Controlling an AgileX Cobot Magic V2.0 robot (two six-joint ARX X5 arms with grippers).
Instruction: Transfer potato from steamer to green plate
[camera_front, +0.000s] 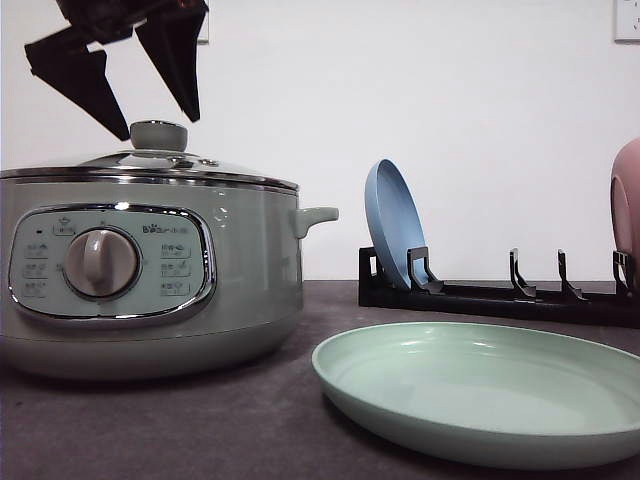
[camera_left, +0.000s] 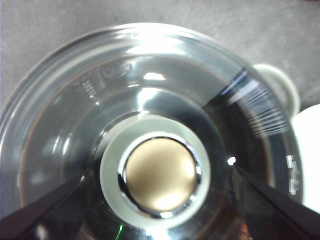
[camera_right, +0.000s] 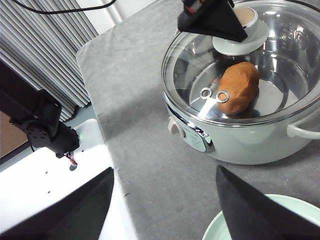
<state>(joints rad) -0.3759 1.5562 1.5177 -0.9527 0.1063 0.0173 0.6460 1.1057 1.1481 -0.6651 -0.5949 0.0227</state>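
1. Two grippers in play: left gripper (camera_front: 150, 95) poised above the lid knob (camera_front: 158, 134) of the steamer (camera_front: 150, 280), jaws spread apart with a finger to either side of the knob, nothing between them.
2. Seen from the left wrist camera: same left gripper (camera_left: 160, 200) straddling the knob (camera_left: 160, 173), dark fingertips (camera_left: 35, 210) flanking it and clear of it, glass lid (camera_left: 150, 90) directly beneath.
3. Right gripper (camera_right: 165, 200) held high over the grey table (camera_right: 145, 130), jaws released and wide, empty, near the edge of the green plate (camera_right: 280, 210).
4. Sitting inside the closed steamer (camera_right: 240, 135), visible through the glass lid (camera_right: 280, 85): potato (camera_right: 240, 87), orange-brown, resting on the pot's floor beside the lid's two small vent rings.
5. Lid seated on the chrome rim, not lifted.
6. Lying flat on the table in front view, to the right of the steamer and apart from it: green plate (camera_front: 480, 390), bare.
7. Standing behind the plate: black dish rack (camera_front: 500, 295) with a blue plate (camera_front: 393, 225) upright in a left slot and a pink plate (camera_front: 628, 210) at the right edge.
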